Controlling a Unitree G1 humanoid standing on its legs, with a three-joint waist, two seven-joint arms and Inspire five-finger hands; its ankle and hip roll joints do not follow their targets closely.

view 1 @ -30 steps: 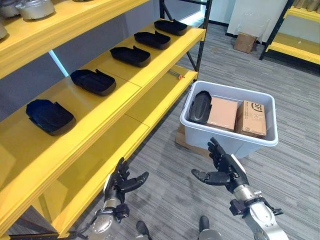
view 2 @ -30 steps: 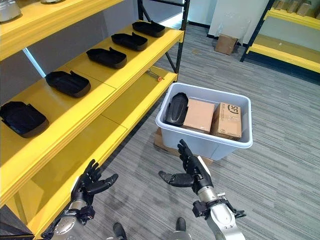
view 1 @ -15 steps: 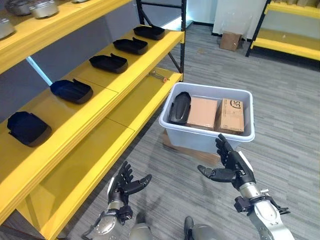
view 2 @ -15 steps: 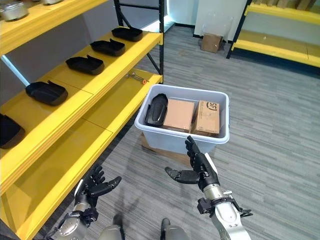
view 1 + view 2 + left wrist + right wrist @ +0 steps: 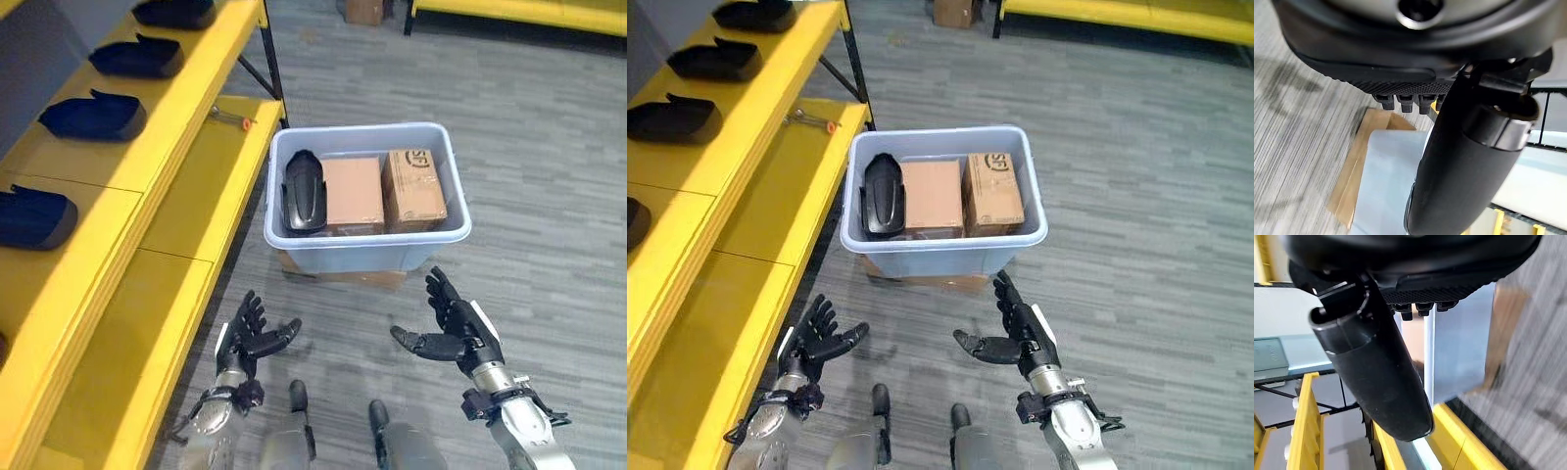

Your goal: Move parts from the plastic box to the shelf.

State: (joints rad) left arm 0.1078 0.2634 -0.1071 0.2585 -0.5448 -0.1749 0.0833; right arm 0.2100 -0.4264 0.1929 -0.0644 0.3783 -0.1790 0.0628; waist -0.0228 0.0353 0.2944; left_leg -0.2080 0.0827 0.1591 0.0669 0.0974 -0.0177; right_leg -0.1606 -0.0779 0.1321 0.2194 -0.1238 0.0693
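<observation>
On the grey wood-grain floor, beside the yellow shelf: one plastic box, pale blue-grey, smooth-walled, with a rolled rim, resting on a flat cardboard sheet.

Contents: one black part, a long moulded shell, glossy and ribbed, lying broad face up along the box wall nearest the shelf; two cardboard cartons, matte brown and square-edged, side by side and touching.

Shelf stock: like black parts lie in a row on the upper yellow board, open side up and well apart. A small orange-tipped tool lies on the lower board.

Hands: left hand and right hand, both dark, fingers spread and relaxed, palms turned inward, holding nothing, low in front of the box and clear of it.

Step in hand, as judged: approach to the box for the next pick.

Handling advice: the part is hard and slick, so a pinch on its thin edge would likely slip. Better to bring a hand over the rim, wrap the fingers across the shell's width and lift straight up, clear of the neighbouring carton. The cartons look rigid and light, and suit a two-handed clasp on opposite faces.
</observation>
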